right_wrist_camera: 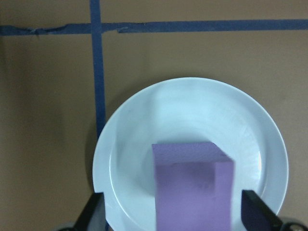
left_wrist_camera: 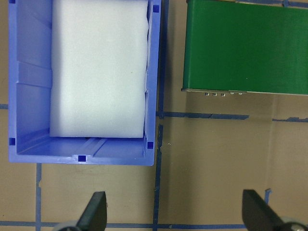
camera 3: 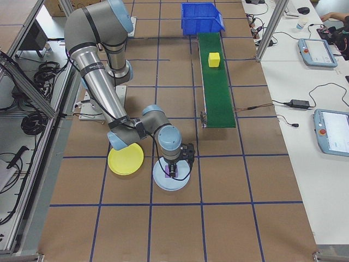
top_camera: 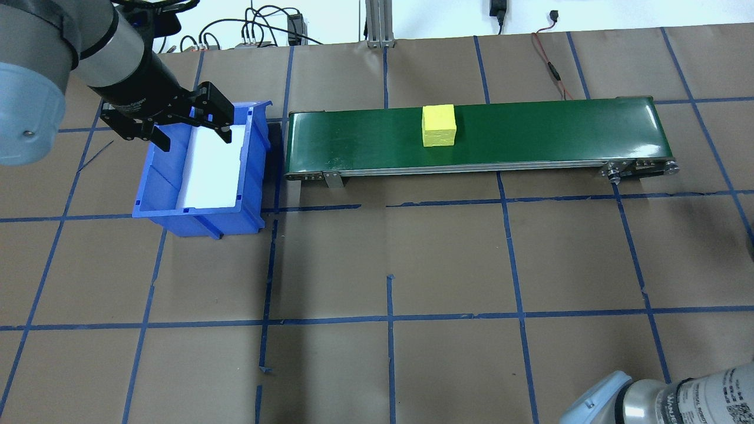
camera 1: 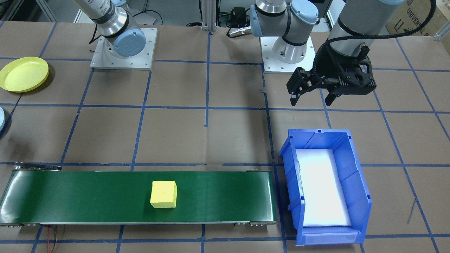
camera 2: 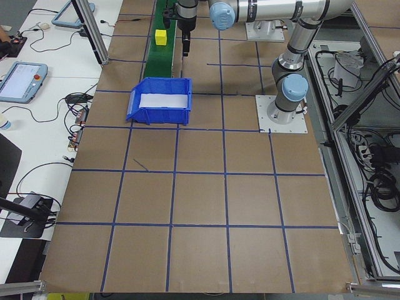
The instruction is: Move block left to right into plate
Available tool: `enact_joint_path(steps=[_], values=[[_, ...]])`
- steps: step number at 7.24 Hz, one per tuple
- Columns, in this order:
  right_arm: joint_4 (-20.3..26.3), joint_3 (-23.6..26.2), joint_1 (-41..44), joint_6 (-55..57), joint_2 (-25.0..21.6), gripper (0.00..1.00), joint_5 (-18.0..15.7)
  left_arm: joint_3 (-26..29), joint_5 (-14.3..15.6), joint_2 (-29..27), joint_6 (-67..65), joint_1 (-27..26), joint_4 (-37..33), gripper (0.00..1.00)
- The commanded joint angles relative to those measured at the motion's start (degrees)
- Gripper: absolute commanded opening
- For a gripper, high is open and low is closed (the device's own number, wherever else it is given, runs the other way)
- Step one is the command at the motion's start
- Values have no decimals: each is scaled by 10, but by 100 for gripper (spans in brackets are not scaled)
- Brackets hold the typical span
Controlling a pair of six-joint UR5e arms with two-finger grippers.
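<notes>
The right gripper (camera 3: 173,168) hangs low over a round, shallow, pale blue plastic plate (right_wrist_camera: 192,106). Its jaws are spread wide on either side of a purple foam block (right_wrist_camera: 192,187) standing in that plate, with a gap showing at the left finger.

The round, yellow plastic plate (camera 3: 125,161) lies just beside the pale one, on the robot's side.

The yellow foam block (top_camera: 439,125) sits well apart from both plates, at about mid-length of the green conveyor belt (top_camera: 530,129). It is near-cubical, with its faces roughly square to the belt.

The left gripper (top_camera: 194,140) hovers with its jaws wide and empty, by the blue plastic bin (top_camera: 159,176) past the belt's far end.

Judgement: the left arm is better placed for the pickup, reaching along the belt toward the robot's right.
</notes>
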Motion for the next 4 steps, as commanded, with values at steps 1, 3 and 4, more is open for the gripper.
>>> enact_joint_path(steps=[1, 3, 4], values=[[52, -32, 109, 141, -34, 100, 3, 0, 1, 0, 10, 1, 0, 100], [55, -48, 207, 246, -29, 100, 37, 0, 1, 0, 10, 0, 0, 100], [51, -48, 254, 291, -28, 100, 70, 0, 0, 0, 10, 0, 0, 100]])
